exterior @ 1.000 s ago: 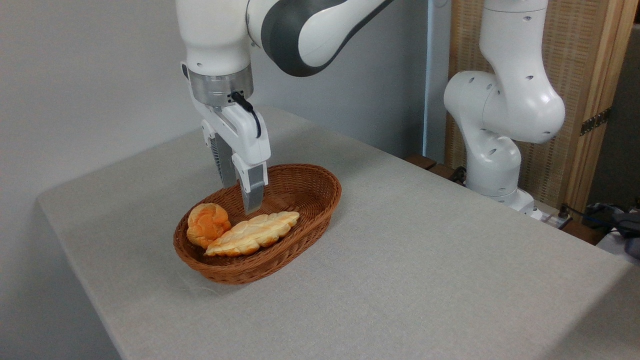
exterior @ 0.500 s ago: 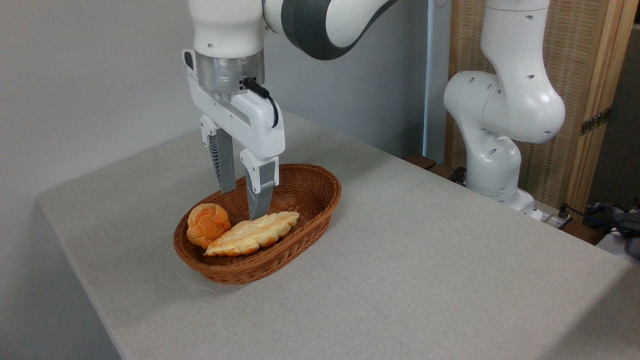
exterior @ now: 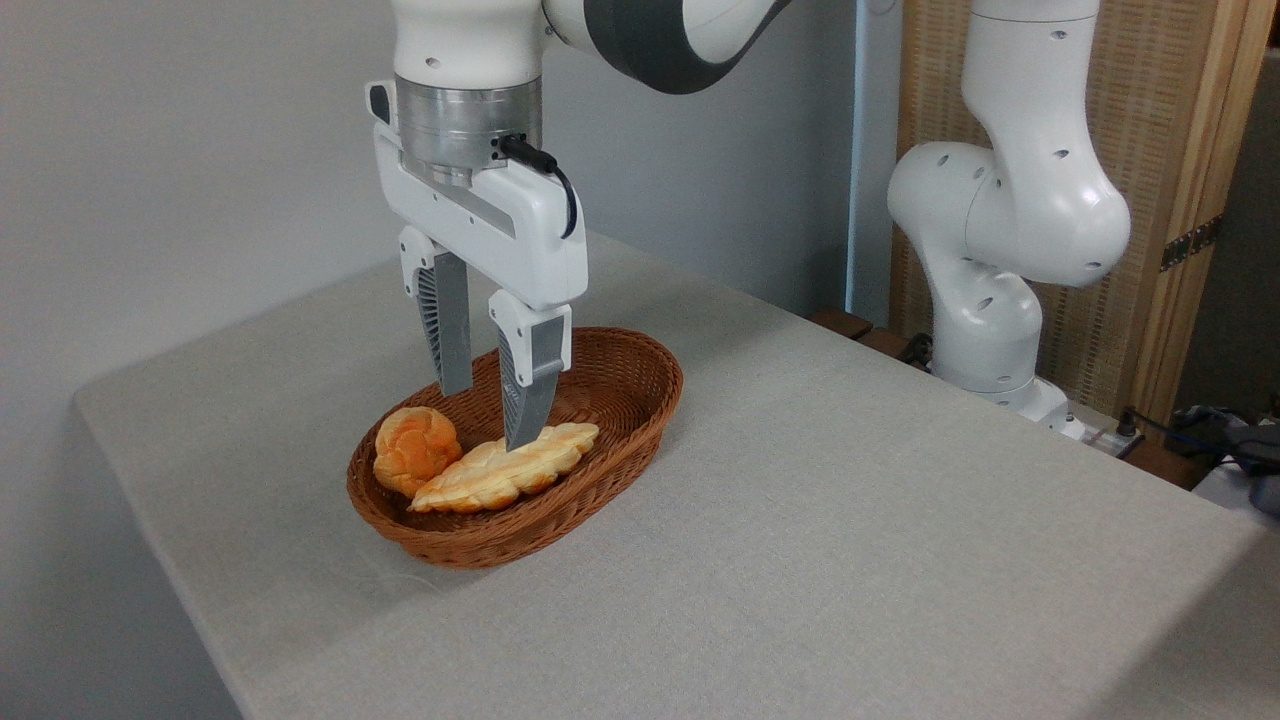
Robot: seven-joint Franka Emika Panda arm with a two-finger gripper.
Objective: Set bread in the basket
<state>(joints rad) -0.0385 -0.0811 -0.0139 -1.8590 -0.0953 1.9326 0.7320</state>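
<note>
Bun (exterior: pixel 415 447) sits at basket's (exterior: pixel 640 385) left end beside braided loaf (exterior: pixel 505 465); gripper (exterior: pixel 490 415) empty, fingers parted. Lift straight up, avoiding the loaf and rim.

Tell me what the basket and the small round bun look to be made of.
The oval brown woven basket: wicker or rattan, going by the visible weave; slight sheen. The small round golden-orange bun: baked-looking knobbly crust, though its even, glossy colour could mean a plastic or foam replica. Cannot tell which.
</note>
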